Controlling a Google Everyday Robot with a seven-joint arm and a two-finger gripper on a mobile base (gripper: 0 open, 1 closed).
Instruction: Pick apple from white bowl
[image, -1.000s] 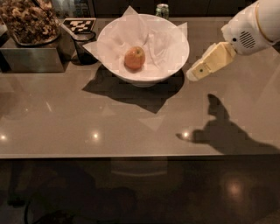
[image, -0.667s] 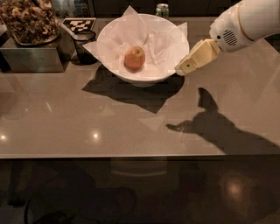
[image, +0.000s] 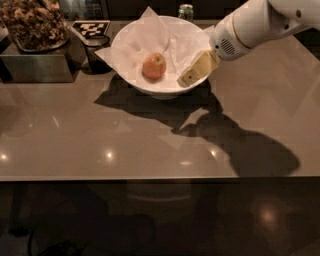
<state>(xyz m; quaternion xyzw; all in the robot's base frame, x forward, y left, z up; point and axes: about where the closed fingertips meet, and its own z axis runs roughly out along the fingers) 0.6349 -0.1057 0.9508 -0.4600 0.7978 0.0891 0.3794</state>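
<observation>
The apple (image: 154, 66), small and orange-red with a yellowish patch, lies in the middle of the white bowl (image: 150, 90), which is lined with white crinkled paper sticking up in points. The bowl stands at the back of the grey-brown table. My gripper (image: 191, 75) comes in from the upper right on a white arm. Its yellowish fingers (image: 197, 69) hang over the bowl's right rim, a short way right of the apple and apart from it. It holds nothing that I can see.
A small dark cup (image: 96, 52) stands just left of the bowl. A metal box (image: 35, 65) topped with a tray of brown snacks sits at the back left, with a black-and-white marker tag (image: 90, 27) just right of it. A green can with a silvery top stands behind the bowl.
My gripper has moved left, from right of the bowl to over its right rim, closer to the apple. The apple and bowl have not moved.
</observation>
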